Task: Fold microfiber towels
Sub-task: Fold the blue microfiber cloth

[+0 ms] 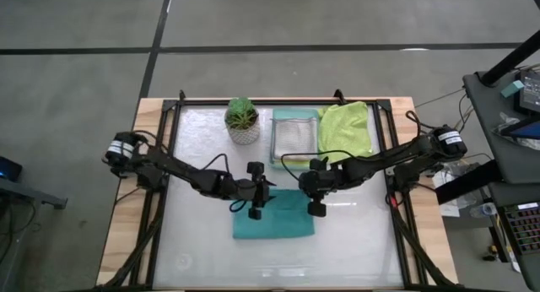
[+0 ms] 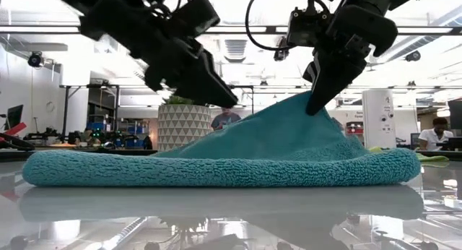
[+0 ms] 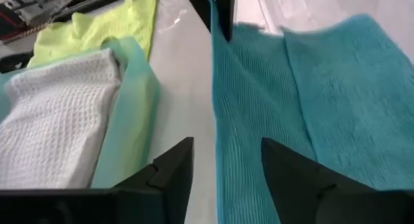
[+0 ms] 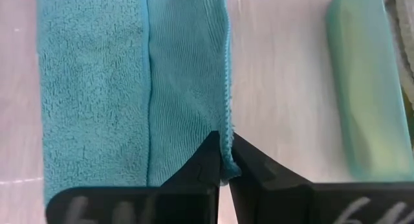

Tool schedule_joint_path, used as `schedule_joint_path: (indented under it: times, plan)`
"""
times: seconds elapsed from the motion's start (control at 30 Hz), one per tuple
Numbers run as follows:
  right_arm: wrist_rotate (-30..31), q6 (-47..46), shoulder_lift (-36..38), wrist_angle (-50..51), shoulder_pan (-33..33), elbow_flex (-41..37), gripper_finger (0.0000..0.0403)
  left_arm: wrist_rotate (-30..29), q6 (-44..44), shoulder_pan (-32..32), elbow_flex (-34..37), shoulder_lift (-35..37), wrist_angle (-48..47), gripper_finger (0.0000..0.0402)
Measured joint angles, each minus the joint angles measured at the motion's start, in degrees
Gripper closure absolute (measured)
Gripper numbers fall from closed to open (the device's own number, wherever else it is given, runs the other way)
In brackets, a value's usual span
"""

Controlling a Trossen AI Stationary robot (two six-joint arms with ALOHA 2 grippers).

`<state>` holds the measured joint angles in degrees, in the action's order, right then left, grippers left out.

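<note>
Mint tray point(image 1: 275, 133) — pale grey towel point(image 1: 295, 132) inside

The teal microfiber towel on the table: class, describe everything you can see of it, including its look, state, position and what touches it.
The teal microfiber towel is a soft, fuzzy cloth with a fine ribbed weave on one face. It lies on the glossy white table, near the middle, folded into a flat rectangle. One edge is lifted into a peak, pinched by the right tool, whose fingers are shut on it. The left tool stands open just above the cloth's edge, not gripping it. The towel lies apart from the mint-green rectangular tray.
</note>
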<state>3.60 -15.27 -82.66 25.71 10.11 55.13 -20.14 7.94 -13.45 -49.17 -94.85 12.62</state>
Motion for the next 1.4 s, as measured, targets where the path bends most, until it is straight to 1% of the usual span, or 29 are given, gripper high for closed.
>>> schedule_joint_path:
  times: [0.17,0.3,0.4,0.43,0.5,0.57,0.7,0.8,0.93,1.07,1.2,1.3,1.4]
  plan:
    - [0.0,-0.2,0.2,1.1,0.0,0.0,0.039,0.0,-0.4,-0.2,0.0,3.6,-6.2,0.0235]
    - [0.0,-0.2,0.3,1.3,0.0,0.0,0.039,0.0,-4.5,-0.7,0.0,6.2,-14.0,0.0235]
    - [-0.1,-0.2,0.3,1.4,0.0,0.0,0.039,0.1,-8.2,-1.0,0.2,6.9,-19.9,0.0235]
    - [-0.1,-0.2,0.3,1.3,0.0,0.0,0.039,0.0,-9.4,-1.0,0.5,6.7,-20.4,0.0235]
    - [0.2,-0.2,0.3,1.1,0.0,0.0,0.0387,-0.6,-11.5,-1.0,2.0,6.1,-19.7,0.0235]
    - [1.4,-0.2,0.3,1.1,0.0,0.0,0.038,-1.7,-13.3,-0.9,4.1,4.7,-16.9,0.0235]
    - [1.7,0.6,0.2,1.5,0.0,0.0,0.0372,-4.9,-17.6,-0.9,7.1,2.4,-13.8,0.0235]
    - [2.0,-0.1,0.2,1.7,0.1,-0.1,0.0371,-5.9,-20.7,-0.9,8.3,1.3,-14.2,0.0235]
    - [2.0,-3.2,0.2,2.6,-0.5,0.0,0.0361,-6.0,-21.1,-0.9,8.6,0.1,-13.9,0.0235]
    - [2.3,-3.6,0.5,2.7,-0.8,0.6,0.0332,-6.1,-21.1,-1.0,8.5,0.1,-14.4,0.0235]
    - [2.0,-2.9,0.5,2.2,0.4,0.8,0.0299,-2.8,-21.1,-2.0,7.3,3.4,-18.5,0.0235]
    - [2.0,-3.4,0.5,1.5,1.8,-0.1,0.0279,3.1,-21.1,-3.1,6.9,6.5,-21.2,0.0235]
    - [2.0,-4.3,0.4,-0.3,3.8,-2.1,0.0266,8.7,-22.2,-4.6,7.7,8.6,-21.3,0.0235]
